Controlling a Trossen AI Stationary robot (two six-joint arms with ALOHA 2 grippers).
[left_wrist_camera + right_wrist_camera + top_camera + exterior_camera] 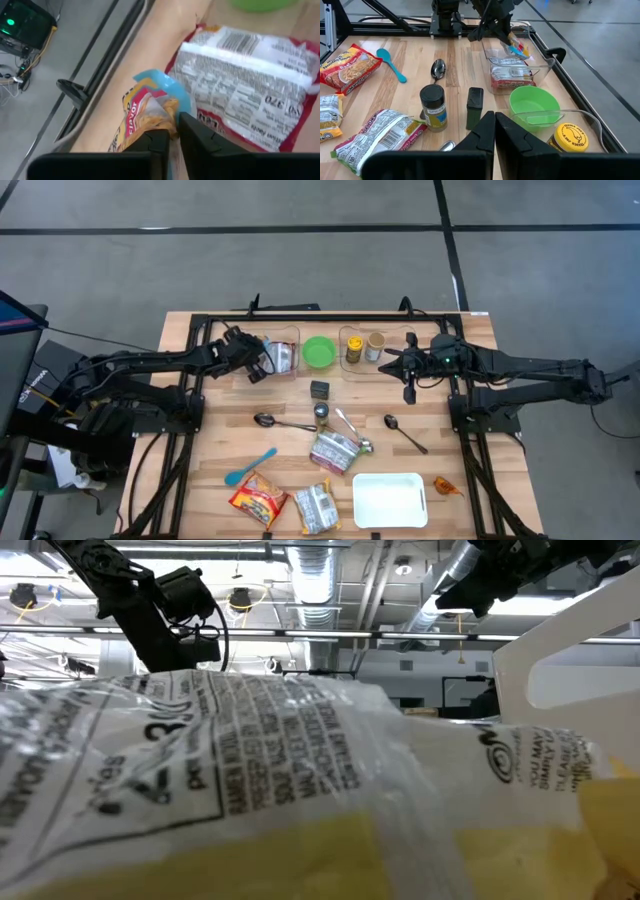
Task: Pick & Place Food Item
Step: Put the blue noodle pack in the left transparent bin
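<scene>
Snack packet: a small yellow, red and blue packet (150,112) hangs over the clear bin (547,62) at the far left of the surface (220,445), just above the red-and-white noodle pack (245,85) already lying inside.
Left gripper: the left gripper (172,132) pinches the packet's crimped edge, its fingers close together with only the thin foil between them (a hold by the seam, so the packet dangles clear of the bin wall).
Why there: the packet is held over the bin's open top, which I judge is the drop spot for food items; the placing looks near its end, the release not yet done.
Bin neighbours: a green bowl (319,351) sits just beside the bin, then a second clear bin with a yellow-lidded jar (354,347) and another jar.
Right gripper: the right gripper (407,391) waits above the far right of the surface, fingers together and holding nothing.
Loose items: more noodle packs (258,501), spoons, a blue scoop (250,467), a spice jar (433,106) and a white tray (390,500) lie well apart from the bin (presumably awaiting their turn).
</scene>
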